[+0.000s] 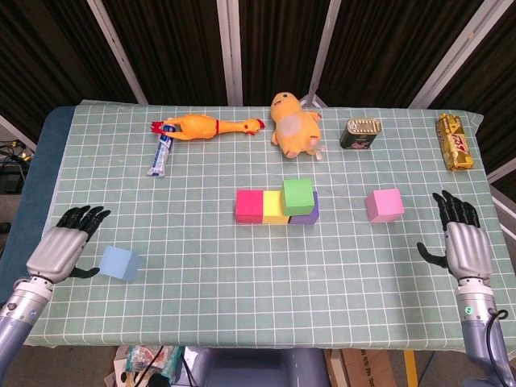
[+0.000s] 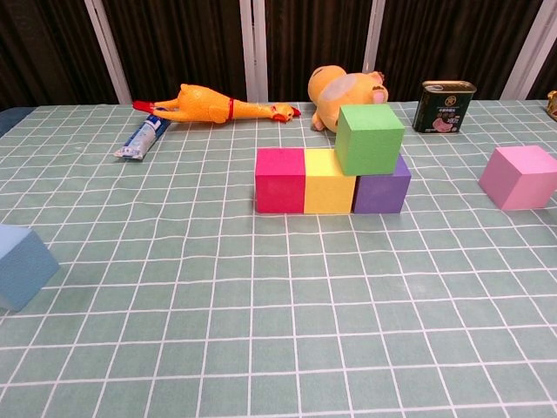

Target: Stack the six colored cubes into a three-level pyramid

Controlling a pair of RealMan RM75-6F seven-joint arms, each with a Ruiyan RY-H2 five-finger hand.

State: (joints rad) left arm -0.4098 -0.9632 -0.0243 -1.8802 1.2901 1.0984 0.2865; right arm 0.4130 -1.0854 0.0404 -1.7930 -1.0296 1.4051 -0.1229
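Observation:
A red cube [image 1: 250, 205], a yellow cube [image 1: 274, 211] and a purple cube [image 1: 306, 213] stand in a row at mid table. A green cube [image 1: 297, 196] sits on top, over the yellow and purple ones. The pink cube [image 1: 384, 205] rests alone to the right; the light blue cube [image 1: 119, 263] lies at the front left. My left hand [image 1: 56, 252] hovers open just left of the blue cube. My right hand [image 1: 460, 244] is open near the table's right edge, well right of the pink cube. Neither hand shows in the chest view.
Along the back lie a rubber chicken [image 1: 208, 126], a tube [image 1: 161, 152], a yellow plush toy [image 1: 294, 123], a tin can [image 1: 360, 133] and a gold snack packet [image 1: 454, 142]. Green checked cloth [image 1: 242, 274] covers the table.

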